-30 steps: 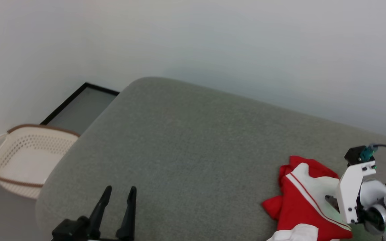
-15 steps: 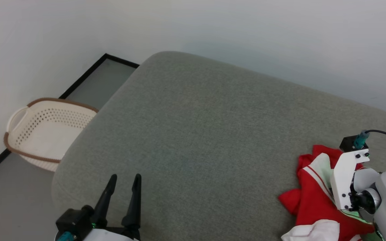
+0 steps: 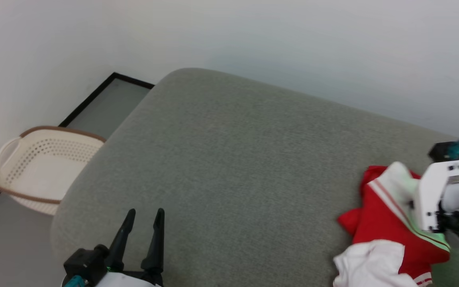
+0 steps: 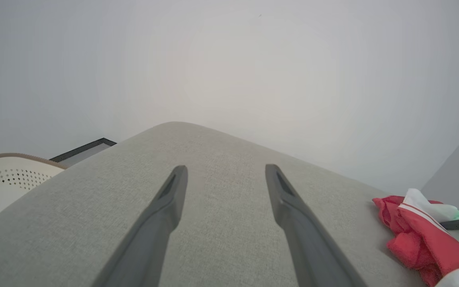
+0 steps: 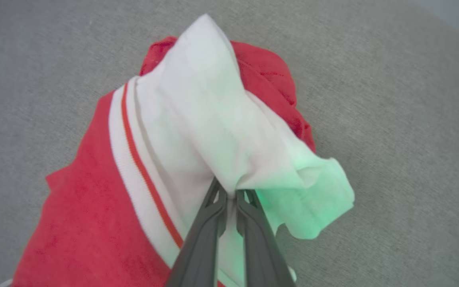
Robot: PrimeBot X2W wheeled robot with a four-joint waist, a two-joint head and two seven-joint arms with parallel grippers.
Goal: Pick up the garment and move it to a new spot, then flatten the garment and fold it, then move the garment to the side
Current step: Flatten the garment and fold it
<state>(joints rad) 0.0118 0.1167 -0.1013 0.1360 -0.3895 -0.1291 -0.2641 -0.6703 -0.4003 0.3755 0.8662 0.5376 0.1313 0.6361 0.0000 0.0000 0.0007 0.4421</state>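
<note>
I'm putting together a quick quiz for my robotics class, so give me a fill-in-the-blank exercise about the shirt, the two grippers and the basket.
1. The right gripper is shut on a ____ panel of the garment.
2. The left gripper hangs ____ over the grey cushion, holding nothing.
3. The laundry basket sits beside the cushion on the robot's ____ side.

Missing words: white; open; left.

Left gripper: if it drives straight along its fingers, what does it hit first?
Likely the wall: the left gripper points across the grey cushion, garment off to the right, basket to the left. Its exact height over the cushion is unclear, but it should clear it.
</note>
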